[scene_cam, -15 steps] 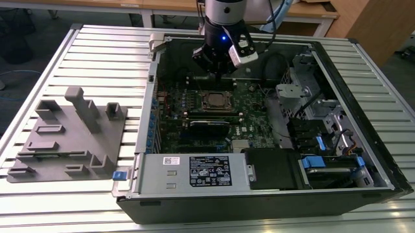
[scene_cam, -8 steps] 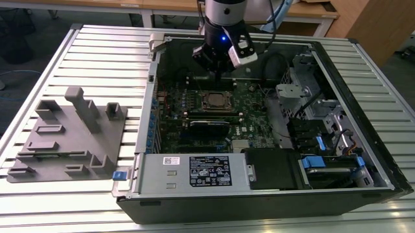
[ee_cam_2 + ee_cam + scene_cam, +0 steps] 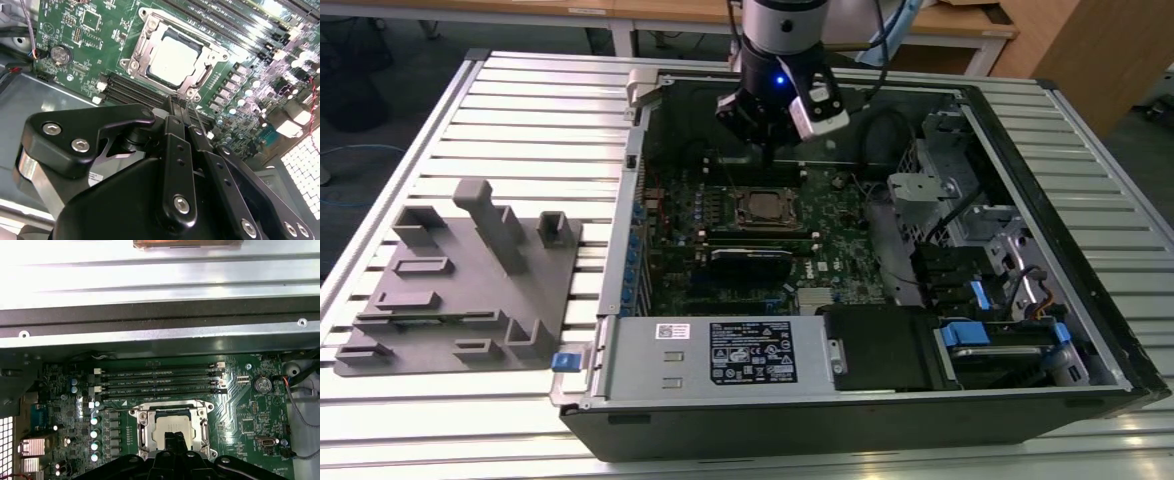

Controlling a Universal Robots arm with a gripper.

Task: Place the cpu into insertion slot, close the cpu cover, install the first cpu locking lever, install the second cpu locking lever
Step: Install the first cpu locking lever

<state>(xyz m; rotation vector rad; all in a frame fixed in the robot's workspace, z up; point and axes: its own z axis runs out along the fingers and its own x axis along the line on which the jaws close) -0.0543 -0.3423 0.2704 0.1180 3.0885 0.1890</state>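
The cpu (image 3: pixel 175 60) (image 3: pixel 167 424), a pale silvery square chip, lies flat in the insertion slot (image 3: pixel 763 209) on the green board. The cpu cover (image 3: pixel 207 67) (image 3: pixel 202 427), a thin silvery frame with a window, lies down around the chip. My gripper (image 3: pixel 767 150) (image 3: pixel 181 102) (image 3: pixel 175 436) hangs just above the socket's edge, at its side toward the case's far wall. Its black fingers (image 3: pixel 172 130) are pressed together and shut, with nothing seen between them. A thin metal rod (image 3: pixel 196 117) rises beside the fingertips.
The open computer case (image 3: pixel 627 200) lies on a slatted table. Memory slots (image 3: pixel 160 380) run beside the socket. A power supply (image 3: pixel 734 350) and drive cage (image 3: pixel 961 210) crowd the case. A grey moulded fixture (image 3: pixel 454 280) stands at the exterior view's left.
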